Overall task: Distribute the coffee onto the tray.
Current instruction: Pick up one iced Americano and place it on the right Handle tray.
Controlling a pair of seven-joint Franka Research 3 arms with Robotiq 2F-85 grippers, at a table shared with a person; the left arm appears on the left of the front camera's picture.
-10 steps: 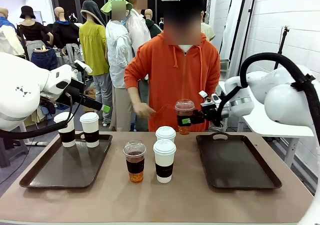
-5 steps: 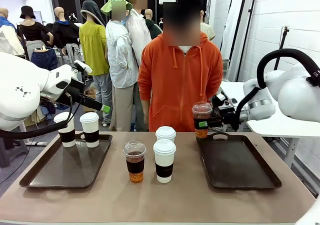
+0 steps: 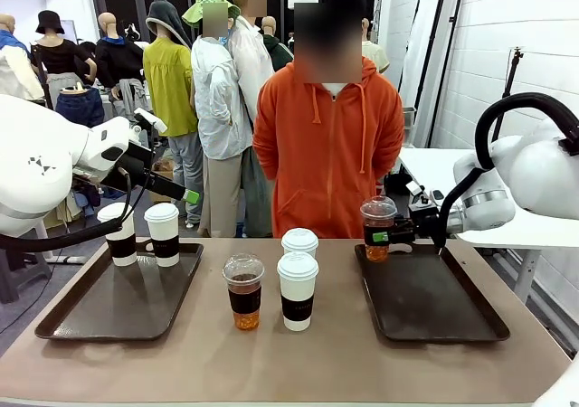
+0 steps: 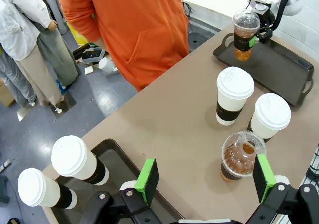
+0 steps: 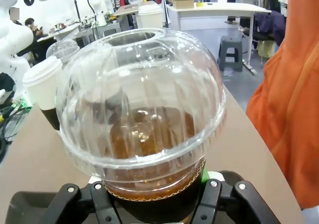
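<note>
Both jaws of my right gripper (image 3: 384, 237) pinch a clear domed cup (image 3: 377, 213) of brown drink around its black sleeve. The cup is upright at the far left corner of the right tray (image 3: 434, 307); I cannot tell whether its base touches the tray. My left gripper (image 4: 205, 179) hangs over the left tray (image 3: 118, 317), green pads (image 4: 147, 179) spread wide with only air between them. Two white lidded cups (image 3: 118, 233) stand side by side at that tray's far end. On the table (image 3: 271, 362) between the trays, a second clear cup (image 3: 243, 291) stands just left of a near white cup (image 3: 298, 289), with a far white cup (image 3: 299, 242) right behind. A person in an orange hoodie (image 3: 326, 145) stands at the far side.
</note>
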